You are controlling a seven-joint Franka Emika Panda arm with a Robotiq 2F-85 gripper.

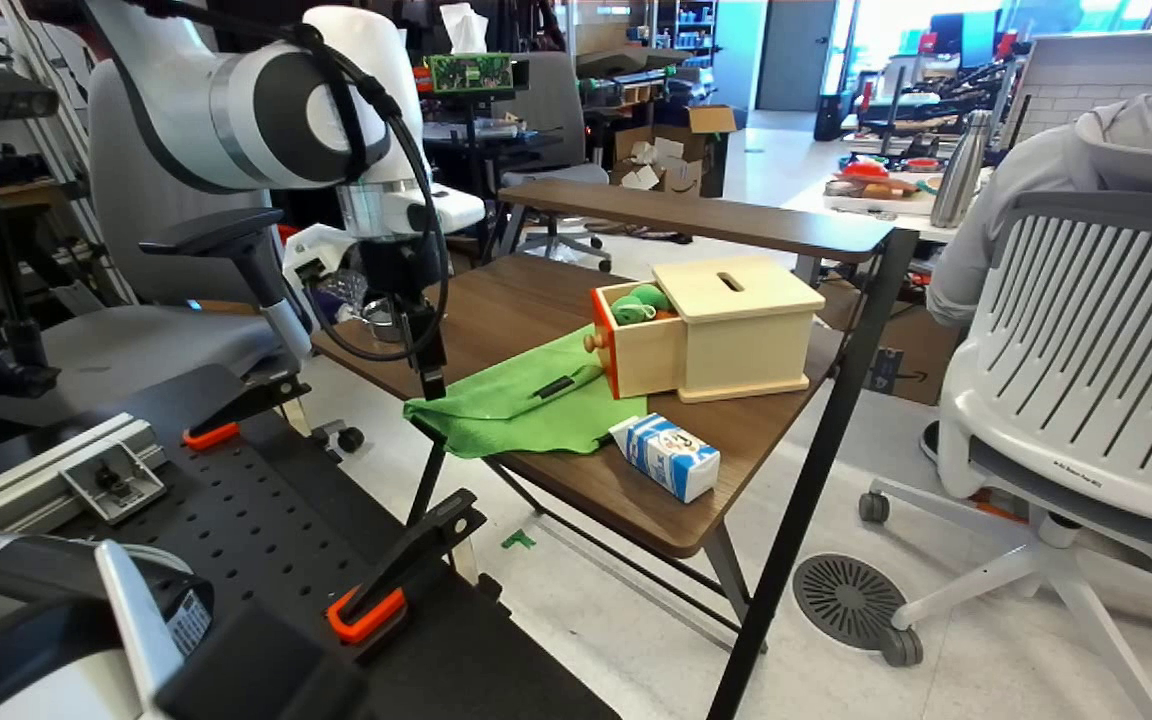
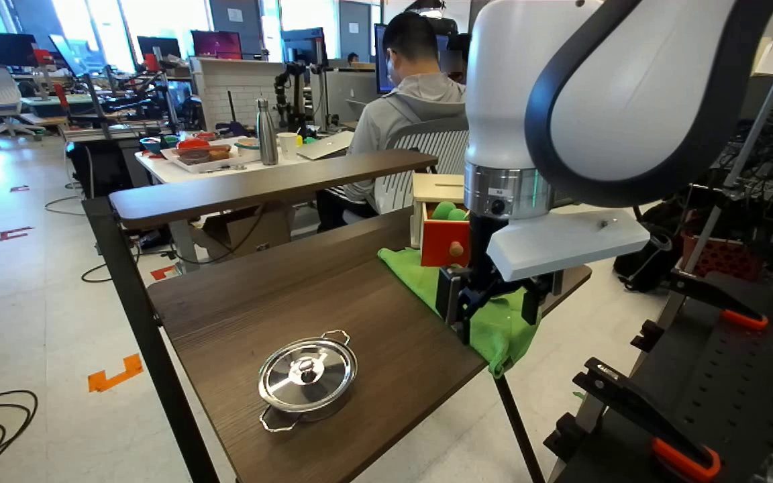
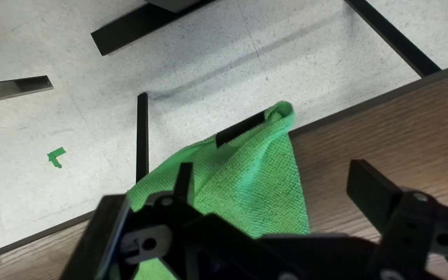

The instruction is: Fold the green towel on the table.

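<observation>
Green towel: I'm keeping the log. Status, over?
Pincer open, nothing gripped. Green towel hanging over table edge. Open drawer juts above it, possible obstacle.

- Brown, wood-grained bench (image 2: 359, 295), dark-legged.
- Green towel (image 1: 516, 430), rumpled, partly hanging over the bench's edge.
- Wooden box (image 1: 746, 350) with drawer (image 1: 651, 358) open above the towel.
- Milk carton (image 1: 674, 458) on its side, just beside the towel.
- Lidded metal pot (image 2: 307, 381), well apart from the towel.
</observation>
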